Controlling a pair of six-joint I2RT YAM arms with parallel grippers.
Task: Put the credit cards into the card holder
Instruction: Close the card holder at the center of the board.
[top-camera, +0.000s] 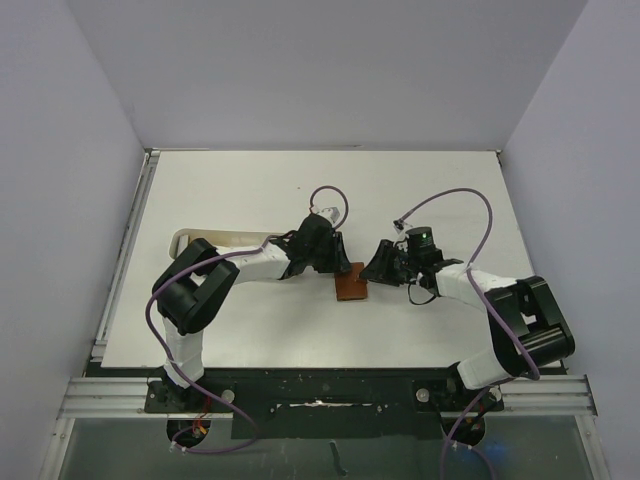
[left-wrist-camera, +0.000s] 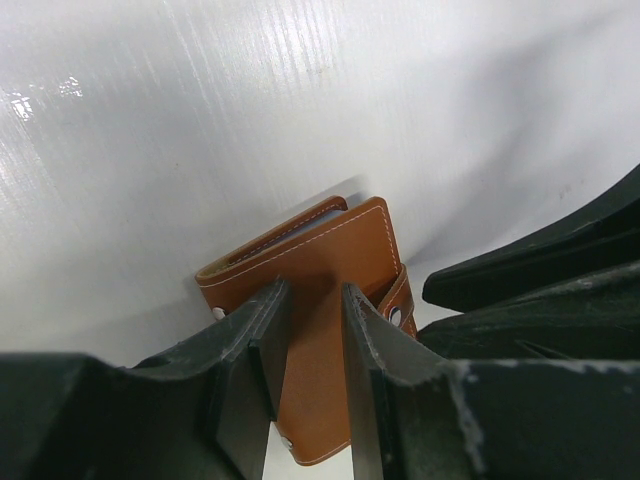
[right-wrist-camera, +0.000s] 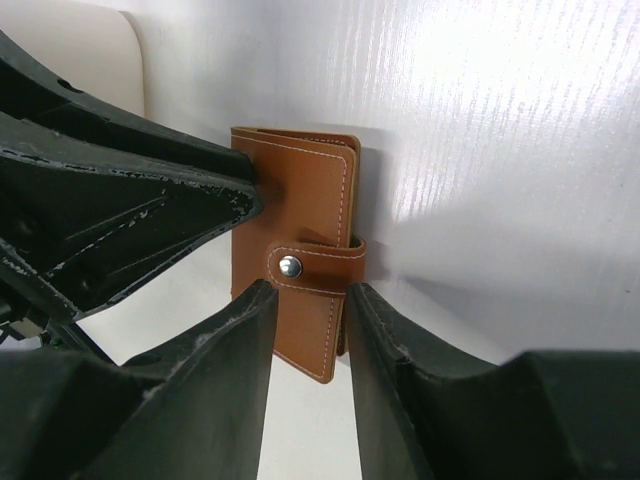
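Low in both wrist frames, the left gripper (left-wrist-camera: 314, 290) and the right gripper (right-wrist-camera: 310, 292) are sitting partly spread over the brown wallet (left-wrist-camera: 330, 250), apparently pinching nothing. The wallet is lying mid-table with its snap tab (right-wrist-camera: 310, 265) fastened. A grey edge (left-wrist-camera: 300, 222) is peeking from its slot; whether it is a card, I cannot tell. No loose cards are showing, so the robot is probably finishing; next comes the right gripper's closing at the wallet. No writing is showing. Farther back, upper left, a white tray (top-camera: 215, 238) is resting.

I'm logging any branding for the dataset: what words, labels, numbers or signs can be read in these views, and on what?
None: no view shows any readable text.
The reddish-brown leather card holder shows only pale stitching and a plain silver snap button, with no logo or lettering.
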